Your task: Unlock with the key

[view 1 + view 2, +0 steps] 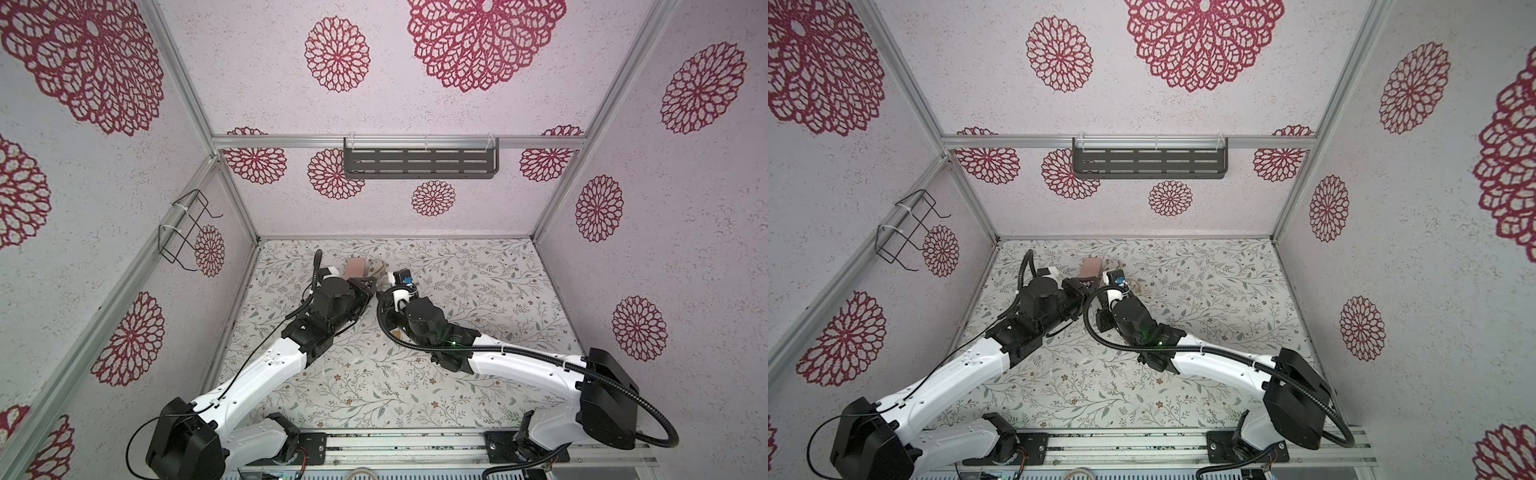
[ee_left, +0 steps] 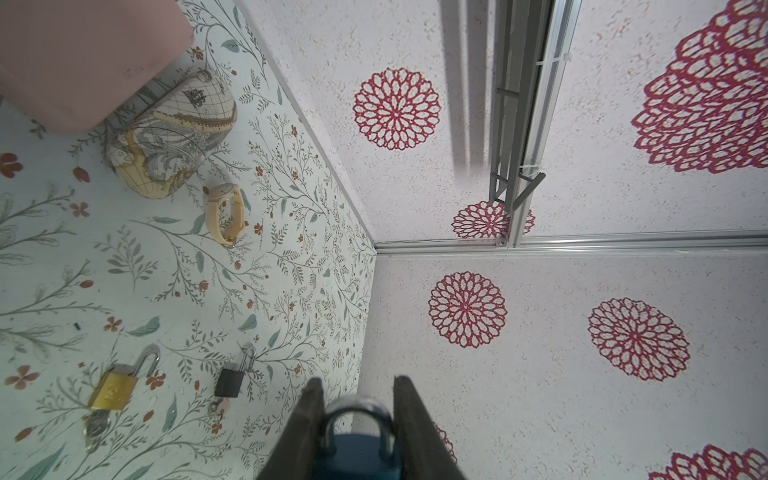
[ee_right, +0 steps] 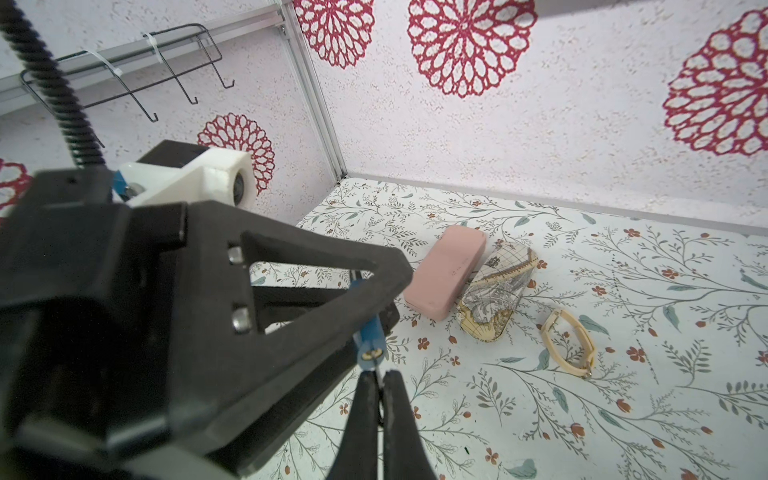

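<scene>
Three padlocks: the left claw (image 2: 358, 380) pinches the blue padlock (image 2: 357, 453); the brass padlock (image 2: 114, 388) and black padlock (image 2: 230, 380) lie well apart from one pink case (image 2: 83, 54). The right claw (image 3: 379, 376) is squeezed onto one key (image 3: 377, 372).

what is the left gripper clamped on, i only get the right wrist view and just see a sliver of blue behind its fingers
Observer: A blue padlock. The left wrist view shows its silver shackle standing between the fingers of the left gripper.
Operator: shackle popped or closed
Observer: Both legs seem to run into the body there, so it looks closed.
Operator: any other locks around
Observer: Yes, a brass padlock and a black padlock lie on the table, outside your view.
</scene>
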